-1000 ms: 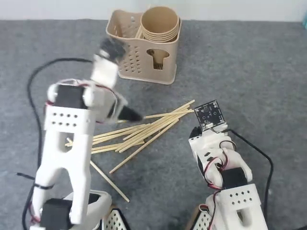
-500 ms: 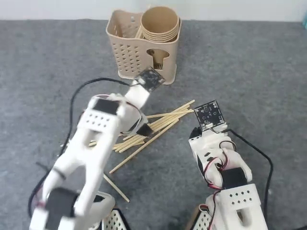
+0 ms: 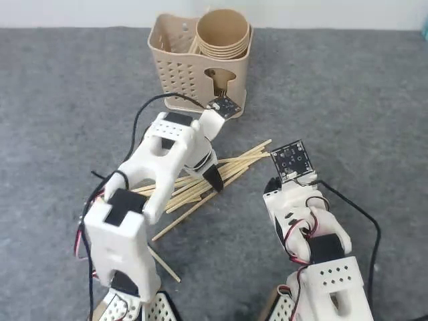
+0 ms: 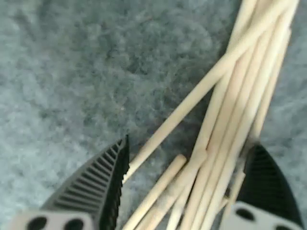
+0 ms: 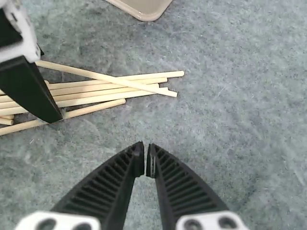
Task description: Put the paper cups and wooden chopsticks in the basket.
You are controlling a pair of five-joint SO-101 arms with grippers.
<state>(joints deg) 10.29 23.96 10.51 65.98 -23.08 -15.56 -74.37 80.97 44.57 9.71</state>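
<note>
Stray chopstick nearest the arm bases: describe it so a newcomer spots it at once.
From the beige basket at the far edge of the mat, come toward the arms past the fanned chopstick pile. The stray chopstick lies nearer than the pile, beside the left arm's base. It alone slants against the pile's direction.

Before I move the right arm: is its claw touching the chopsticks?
Apart. Right wrist view shows bare carpet between the shut right claw and the chopsticks.

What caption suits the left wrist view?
Open left gripper straddling a bundle of chopsticks lying on the grey mat.
</note>
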